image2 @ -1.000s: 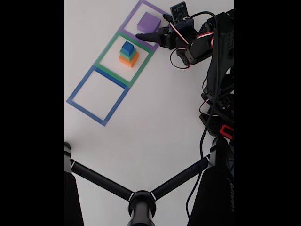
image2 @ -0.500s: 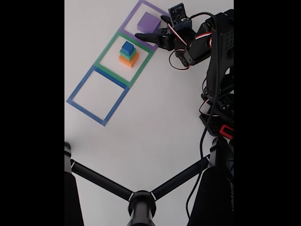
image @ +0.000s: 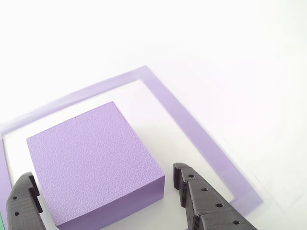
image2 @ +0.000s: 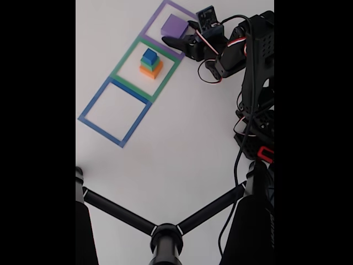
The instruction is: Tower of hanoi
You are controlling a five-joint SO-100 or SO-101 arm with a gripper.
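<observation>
purple block (image2: 174, 26): largest, matte, flat square slab, lying alone inside the purple outline (image2: 156, 19) | orange block (image2: 150, 70): flat inside the green outline (image2: 125, 58), bottom of a stack | green block (image2: 149, 62): on the orange | blue cube (image2: 150, 55): smallest, on top, upright

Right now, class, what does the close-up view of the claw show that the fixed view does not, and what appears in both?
Close-up alone: the purple block's grainy surface and the gaps between it and the open claw's fingers. Fixed view alone: the orange, green and blue stack in the green square, the vacant blue square, the arm. Both: purple block, purple square, claw.
</observation>
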